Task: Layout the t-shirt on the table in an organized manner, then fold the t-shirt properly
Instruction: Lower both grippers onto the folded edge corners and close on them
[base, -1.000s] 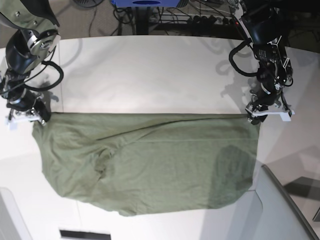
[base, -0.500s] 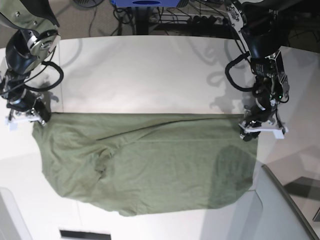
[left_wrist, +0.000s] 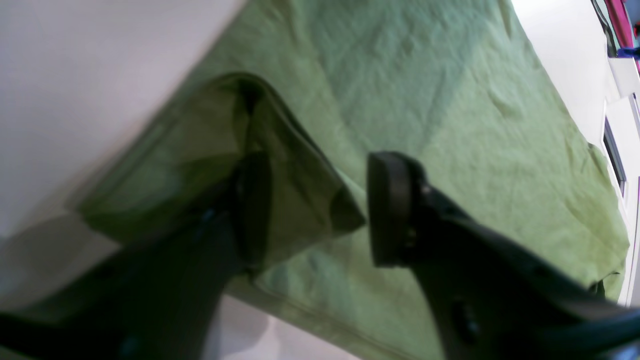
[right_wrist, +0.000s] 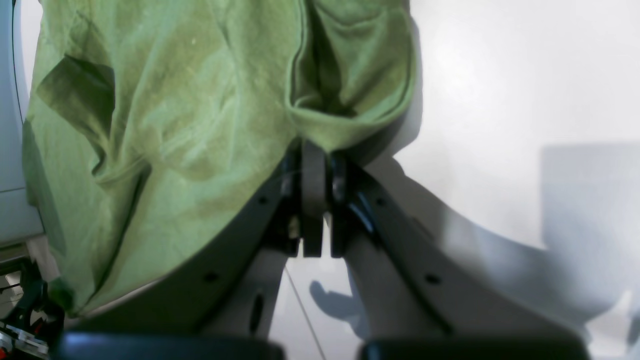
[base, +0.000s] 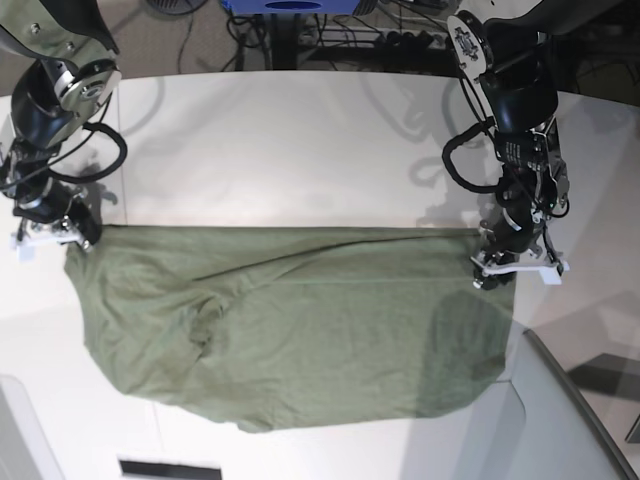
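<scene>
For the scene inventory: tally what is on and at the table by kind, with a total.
T-shirt: 1
Table: 1
Grippers: 2, the left gripper and the right gripper
Grey angled panel: 1
Total: 5

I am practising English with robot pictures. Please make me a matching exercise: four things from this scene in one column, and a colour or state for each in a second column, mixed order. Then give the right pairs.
Column one:
1. t-shirt
2. table
3. left gripper
4. right gripper

Column two:
A. white and smooth
B. jaws apart, a fold of cloth between them
C. olive green, spread out with wrinkles
D. jaws pressed together on a corner of cloth

Right pairs: 1-C, 2-A, 3-B, 4-D
</scene>
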